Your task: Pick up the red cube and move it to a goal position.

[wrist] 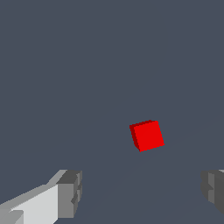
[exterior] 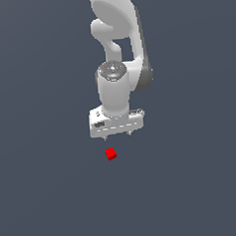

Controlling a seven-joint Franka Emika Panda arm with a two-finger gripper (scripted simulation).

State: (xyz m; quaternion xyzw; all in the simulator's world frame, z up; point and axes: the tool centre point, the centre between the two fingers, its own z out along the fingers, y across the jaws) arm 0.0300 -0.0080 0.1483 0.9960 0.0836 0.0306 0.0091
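Just red cube (exterior: 110, 154) (below jaws)

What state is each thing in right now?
Cube: not gripped, apart from the fingers, lying on the grey surface as far as the views show.
Gripper: open, empty, held over the surface near the cube, which is not between the fingers.

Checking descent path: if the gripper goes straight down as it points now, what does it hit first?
Probably the bare dark grey floor. The white gripper, jaws open, points down with the small red cube apparently offset from its line; depth is unclear.
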